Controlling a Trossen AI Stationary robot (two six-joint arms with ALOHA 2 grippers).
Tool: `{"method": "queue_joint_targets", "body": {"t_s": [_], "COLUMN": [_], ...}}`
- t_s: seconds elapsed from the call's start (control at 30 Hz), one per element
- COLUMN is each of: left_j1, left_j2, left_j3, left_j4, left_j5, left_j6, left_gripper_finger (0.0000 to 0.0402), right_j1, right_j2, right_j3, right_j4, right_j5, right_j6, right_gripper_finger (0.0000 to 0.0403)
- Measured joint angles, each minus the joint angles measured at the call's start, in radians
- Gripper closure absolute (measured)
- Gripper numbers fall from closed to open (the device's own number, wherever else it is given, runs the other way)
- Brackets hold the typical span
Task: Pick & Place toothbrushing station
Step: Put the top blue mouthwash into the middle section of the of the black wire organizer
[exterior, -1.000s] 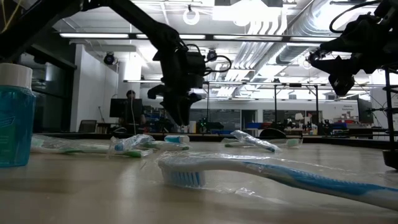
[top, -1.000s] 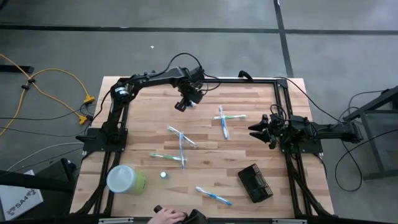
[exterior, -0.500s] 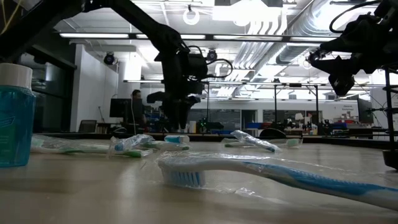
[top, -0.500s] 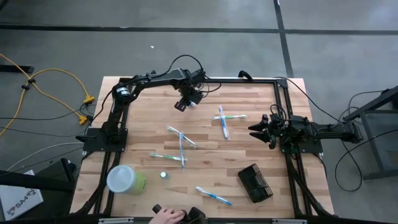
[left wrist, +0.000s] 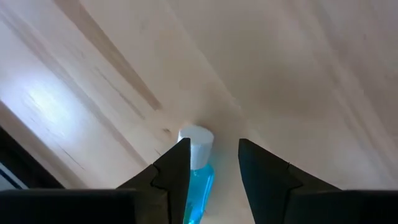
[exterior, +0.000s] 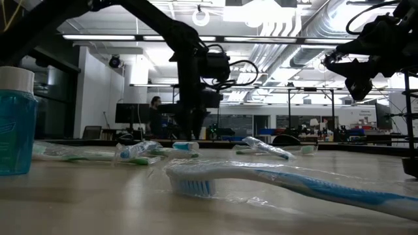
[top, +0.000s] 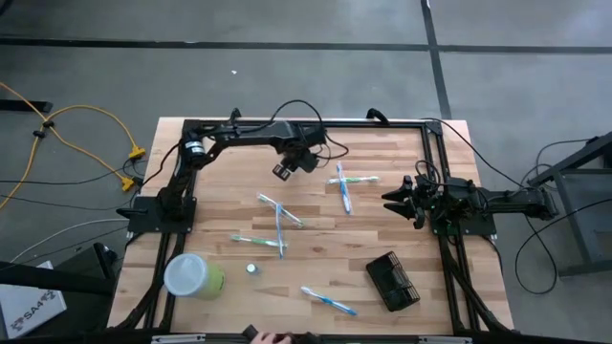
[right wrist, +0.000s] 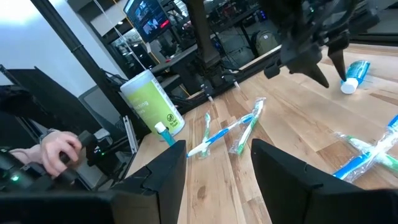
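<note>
The black wire-mesh holder (top: pixel 392 282) stands on its base on the wooden table near the near right corner; no gripper is close to it. My left gripper (top: pixel 284 171) is open at the far middle of the table, fingers pointing down. A small blue tube with a white cap (left wrist: pixel 196 157) lies on the wood below the gap between its fingers, and also shows in the right wrist view (right wrist: pixel 352 77). In the low view my left gripper (exterior: pixel 189 124) hangs above the table. My right gripper (top: pixel 390 201) is open and empty at the table's right side.
Wrapped toothbrushes lie at the far right of centre (top: pixel 342 184), in the middle (top: pixel 279 212), left of centre (top: pixel 258 242) and near the front edge (top: pixel 328 301). A lime-green cup (top: pixel 191 275) stands near left, a small blue bottle (top: pixel 251 268) beside it. A person's hand (right wrist: pixel 59 149) shows at the front edge.
My left gripper has come down a little, turning about as it went, and stays open. The person's hand at the front edge has drawn back.
</note>
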Motion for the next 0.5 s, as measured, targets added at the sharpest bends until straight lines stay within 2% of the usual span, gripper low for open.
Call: {"method": "queue_joint_targets", "body": {"t_s": [0.5], "left_j1": [-0.102], "left_j2": [-0.001], "left_j3": [0.011], "left_j4": [0.024], "left_j5": [-0.200], "left_j6": [0.027], "left_gripper_finger": [0.0273], "right_j1": [0.000], "right_j2": [0.000], "right_j3": [0.000], "right_j4": [0.000], "right_j5": [0.000], "right_j6": [0.000], "right_gripper_finger": [0.0229]}}
